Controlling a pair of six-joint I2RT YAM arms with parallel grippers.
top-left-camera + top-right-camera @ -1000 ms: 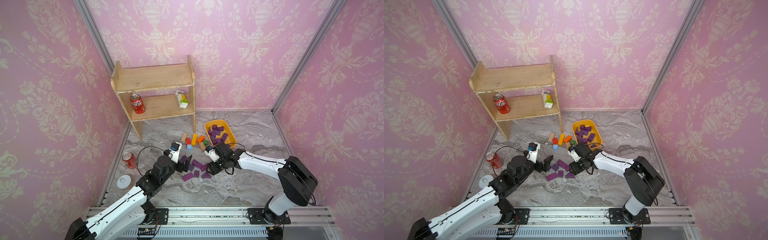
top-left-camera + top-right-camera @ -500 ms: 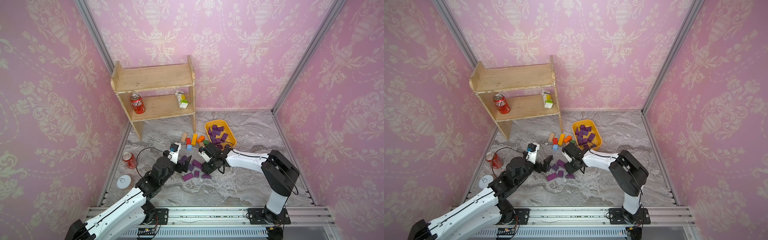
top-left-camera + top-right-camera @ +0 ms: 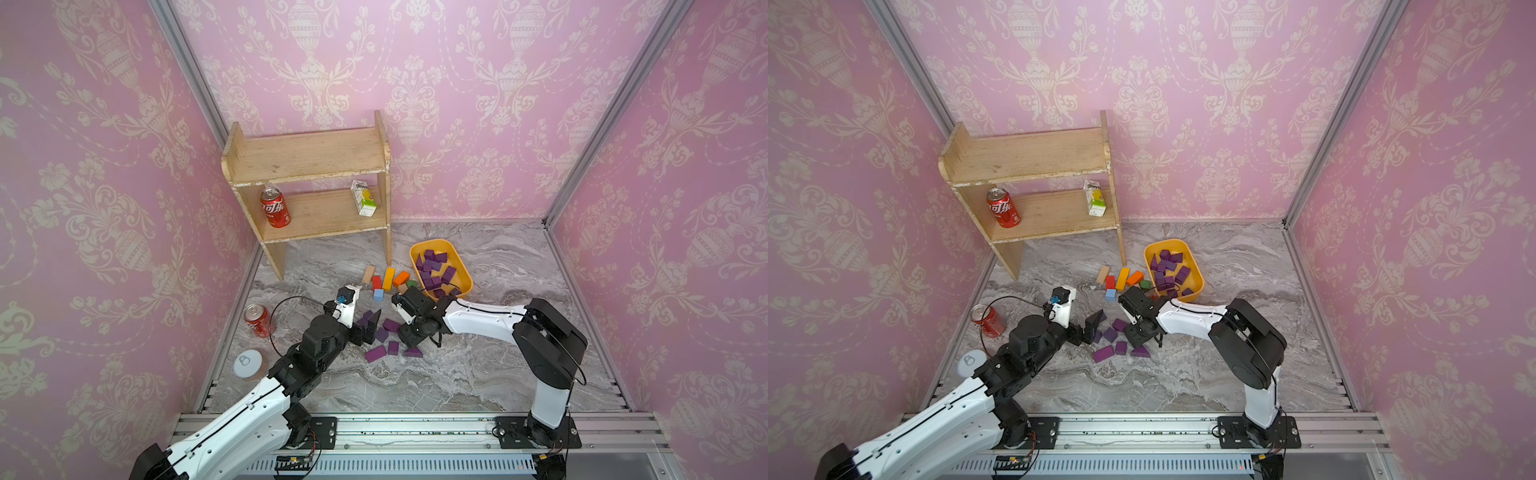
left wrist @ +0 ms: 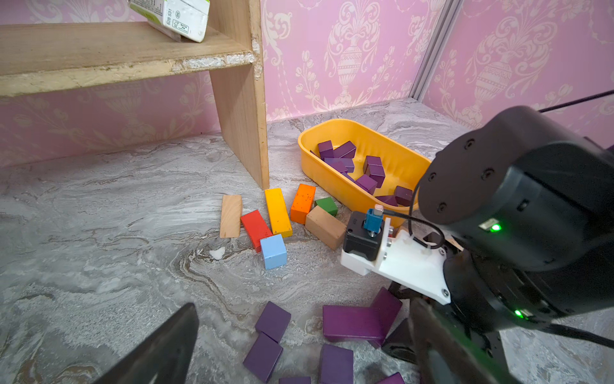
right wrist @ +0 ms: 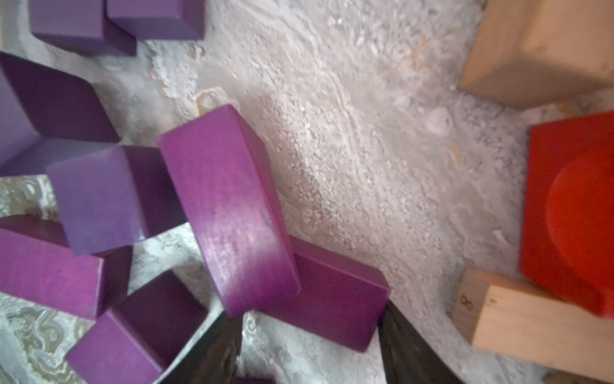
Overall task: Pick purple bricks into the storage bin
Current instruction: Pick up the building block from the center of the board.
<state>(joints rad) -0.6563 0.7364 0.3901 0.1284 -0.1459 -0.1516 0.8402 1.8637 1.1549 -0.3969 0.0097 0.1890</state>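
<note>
Several loose purple bricks (image 3: 375,354) (image 3: 1103,354) lie in a cluster on the marble floor. More of them fill the yellow storage bin (image 3: 462,270) (image 3: 1196,276) (image 4: 332,179) behind the cluster. My right gripper (image 3: 409,338) (image 3: 1139,336) (image 5: 309,332) points down at the cluster's right side. It is open, its dark fingers (image 5: 206,352) straddling the end of a flat purple brick (image 5: 332,299); another brick (image 5: 229,206) leans on that one. My left gripper (image 3: 371,328) (image 3: 1092,328) (image 4: 299,352) hangs wide open at the cluster's left side, empty, with bricks (image 4: 272,320) on the floor between its fingers.
Red, yellow, orange, green, light-blue and tan blocks (image 3: 388,278) (image 4: 278,212) lie between the cluster and the bin. A wooden shelf (image 3: 307,166) holding a cola can (image 3: 274,208) and a carton (image 3: 363,198) stands behind. A second can (image 3: 257,320) and a lidded cup (image 3: 247,363) stand by the left wall.
My right gripper has moved slightly left and down at the right side of the loose purple bricks, and its jaws have widened slightly. The left arm has stayed where it was.
</note>
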